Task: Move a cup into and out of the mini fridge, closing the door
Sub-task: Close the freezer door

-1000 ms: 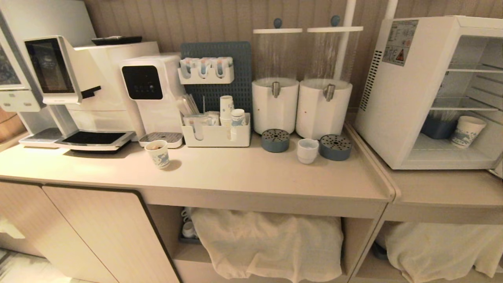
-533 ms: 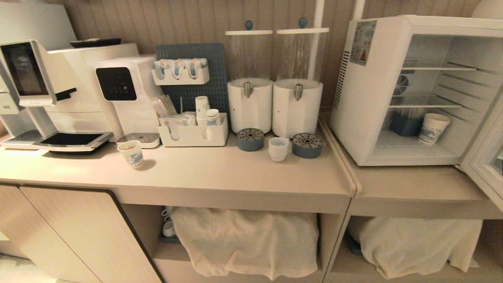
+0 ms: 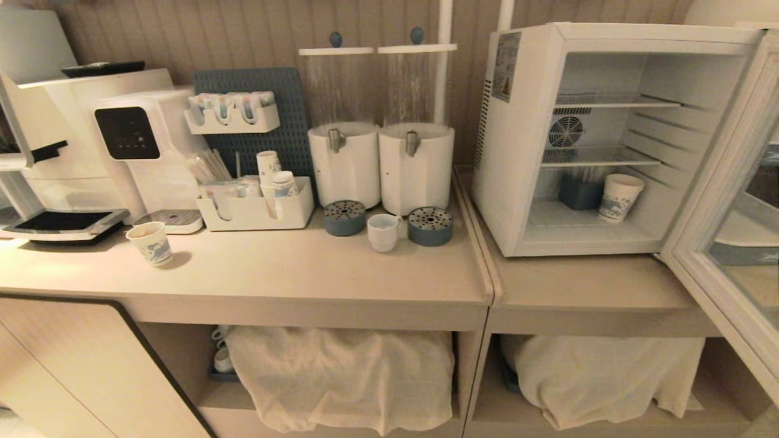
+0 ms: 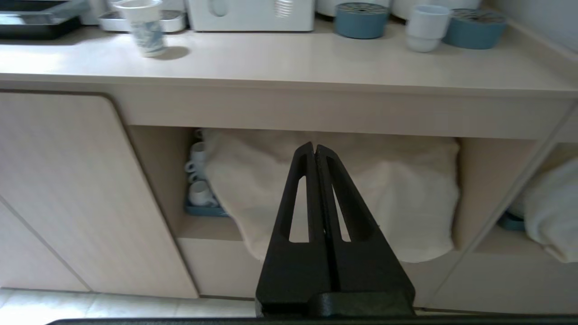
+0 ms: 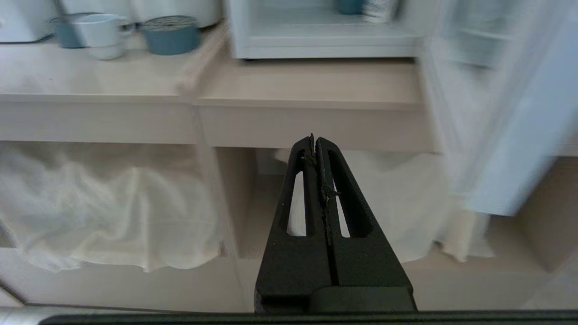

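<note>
On the counter, between the two blue drip trays (image 3: 344, 218) under the dispensers (image 3: 344, 163), sits the cup (image 3: 383, 232), upright and apparently empty, touching nothing I can confirm. It looks like glazed ceramic: rigid, light enough for one arm, slick on the outside, chips if knocked or dropped. Best hold, I'd say: pinch across the rounded body just above the stepped base, or one finger inside the rim and one outside; there's a small handle too. Mini fridge (image 3: 517, 152) stands on the lower counter to the right, door (image 3: 724, 201) swung wide open, a printed paper cup (image 3: 617, 198) and a blue tub (image 3: 581, 190) already on its floor, so place to the front left of those. Left gripper (image 4: 315, 151) and right gripper (image 5: 315, 141) both are in front of the counter, fingers pressed together, carrying nothing.
</note>
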You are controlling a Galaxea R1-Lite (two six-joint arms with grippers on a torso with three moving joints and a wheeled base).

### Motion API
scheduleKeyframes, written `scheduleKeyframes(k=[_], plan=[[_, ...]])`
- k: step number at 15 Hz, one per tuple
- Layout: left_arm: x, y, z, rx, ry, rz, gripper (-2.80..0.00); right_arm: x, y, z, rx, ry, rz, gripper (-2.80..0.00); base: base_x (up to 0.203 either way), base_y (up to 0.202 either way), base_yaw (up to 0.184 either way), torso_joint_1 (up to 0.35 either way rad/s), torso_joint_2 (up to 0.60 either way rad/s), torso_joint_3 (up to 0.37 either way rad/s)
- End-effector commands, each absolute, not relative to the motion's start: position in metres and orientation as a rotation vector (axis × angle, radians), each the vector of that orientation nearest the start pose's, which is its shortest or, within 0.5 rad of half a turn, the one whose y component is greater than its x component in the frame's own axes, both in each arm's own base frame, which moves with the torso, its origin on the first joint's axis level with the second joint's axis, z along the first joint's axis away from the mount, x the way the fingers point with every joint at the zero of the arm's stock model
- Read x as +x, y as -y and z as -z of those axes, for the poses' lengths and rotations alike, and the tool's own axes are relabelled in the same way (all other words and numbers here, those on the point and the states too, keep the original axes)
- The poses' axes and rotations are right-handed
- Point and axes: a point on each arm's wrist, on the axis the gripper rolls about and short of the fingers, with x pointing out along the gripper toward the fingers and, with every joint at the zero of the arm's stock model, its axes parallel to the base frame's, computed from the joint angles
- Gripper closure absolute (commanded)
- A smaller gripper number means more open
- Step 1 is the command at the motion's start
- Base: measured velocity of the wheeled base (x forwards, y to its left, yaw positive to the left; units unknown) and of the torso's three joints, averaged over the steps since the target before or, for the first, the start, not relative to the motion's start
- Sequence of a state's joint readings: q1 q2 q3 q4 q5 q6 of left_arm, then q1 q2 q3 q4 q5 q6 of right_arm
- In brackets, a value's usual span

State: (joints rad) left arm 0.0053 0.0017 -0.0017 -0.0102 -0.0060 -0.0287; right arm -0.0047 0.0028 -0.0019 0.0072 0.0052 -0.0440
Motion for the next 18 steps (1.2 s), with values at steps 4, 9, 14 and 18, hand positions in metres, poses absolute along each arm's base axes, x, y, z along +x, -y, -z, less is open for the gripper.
scheduleKeyframes(k=[4, 9, 14, 18], plan=[[-0.0228, 0.0003, -0.077, -0.029, 0.011, 0.0, 0.0, -0.0225, -0.0002, -0.0751, -0.044, -0.014, -0.002, 0.0, 0.0, -0.194, -0.008, 0.003, 0.0, 0.003], [-0.0228, 0.0003, -0.077, -0.029, 0.011, 0.0, 0.0, -0.0226, -0.0002, -0.0755, -0.044, -0.012, -0.002, 0.0, 0.0, -0.19, -0.008, 0.004, 0.0, 0.001], [-0.0228, 0.0003, -0.0772, -0.029, 0.012, 0.001, 0.0, -0.0226, -0.0002, -0.0755, -0.044, -0.012, -0.002, 0.0, 0.0, -0.195, -0.007, 0.002, 0.0, 0.004], [-0.0228, 0.0003, -0.0772, -0.029, 0.012, 0.0, 0.0, -0.0225, -0.0002, -0.0756, -0.044, -0.013, -0.002, 0.0, 0.0, -0.192, -0.009, 0.001, 0.0, 0.003]])
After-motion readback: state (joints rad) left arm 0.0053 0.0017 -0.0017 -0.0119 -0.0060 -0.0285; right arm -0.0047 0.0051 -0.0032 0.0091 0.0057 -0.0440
